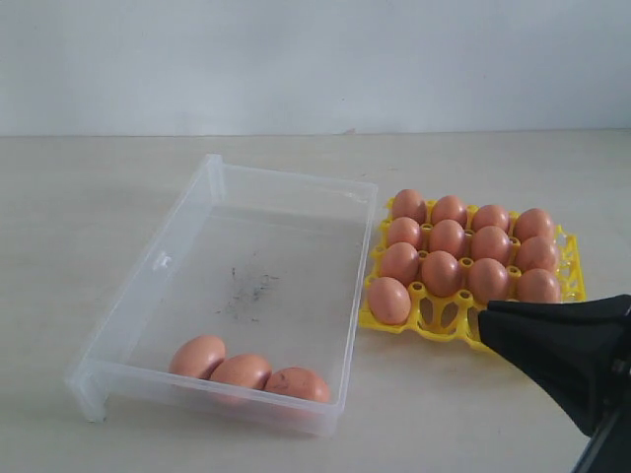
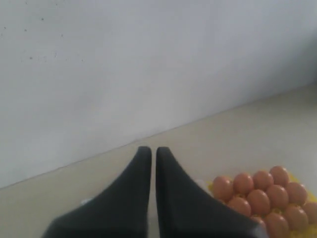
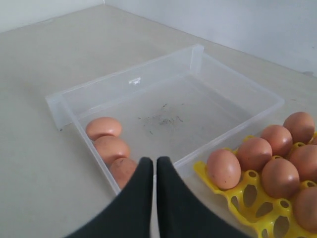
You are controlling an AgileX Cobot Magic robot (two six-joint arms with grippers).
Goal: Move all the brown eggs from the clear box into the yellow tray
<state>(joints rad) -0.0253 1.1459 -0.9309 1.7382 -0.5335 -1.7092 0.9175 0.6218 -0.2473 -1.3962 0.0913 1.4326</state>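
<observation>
pale worktop [image 1: 99,197], white wall behind. left end effector [image 2: 154,148] & right end effector [image 3: 154,160] were both pressed together, empty. three brown eggs [image 1: 242,371] lay touching, lower left of frame, vs the clear box [image 1: 212,177] near wall. yellow tray [image 1: 434,320] at right had 3 cups free. risk: a finger could've caught the wall or nudged a neighbour; smooth oval shells, prob. slippery.

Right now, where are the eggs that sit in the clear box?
In the exterior view, three eggs lie side by side along the near wall of the clear box, left of the yellow tray.
</observation>
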